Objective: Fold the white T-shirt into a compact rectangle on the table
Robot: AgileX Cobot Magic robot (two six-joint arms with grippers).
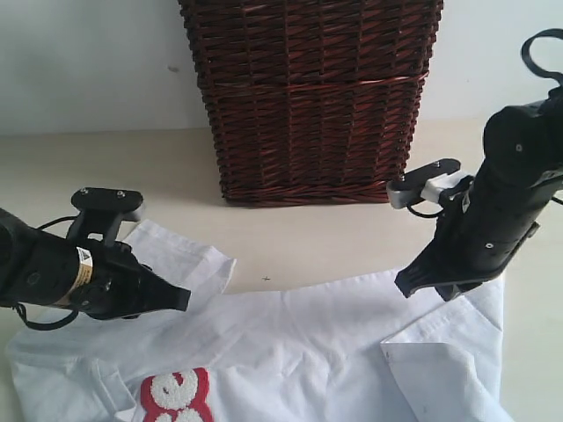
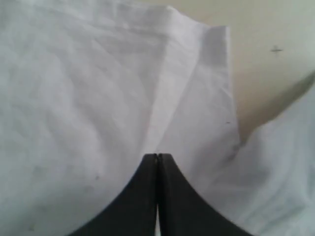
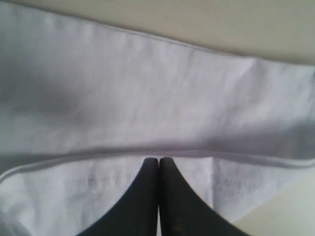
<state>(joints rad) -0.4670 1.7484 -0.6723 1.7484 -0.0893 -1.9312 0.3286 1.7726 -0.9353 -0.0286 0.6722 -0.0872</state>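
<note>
Extending in from the left edge of the exterior view, the left arm lies low and almost level over the table (image 1: 308, 237); the left gripper (image 1: 180, 299) points toward the middle, its tip over the white T-shirt (image 1: 299, 343) just beside the shirt's left sleeve (image 1: 189, 259); in the left wrist view its two black fingers (image 2: 147, 196) are pressed together along a thin seam, closed, with a crease of white cloth running up to the tips; whether any cloth is pinched between them cannot be told. The shirt is spread flat across the near part of the pale table, and its red chest patch (image 1: 176, 396) with white fuzzy letters sits at the lower edge. Behind the middle stands a dark brown wicker basket (image 1: 312, 97), apart from the shirt. On the right, the right arm slants steeply down; the right gripper (image 1: 406, 286) meets the shirt's far edge, near a turned-over flap of cloth (image 1: 431, 365); its fingers (image 3: 147, 201) are likewise closed tight together above a hem.
</note>
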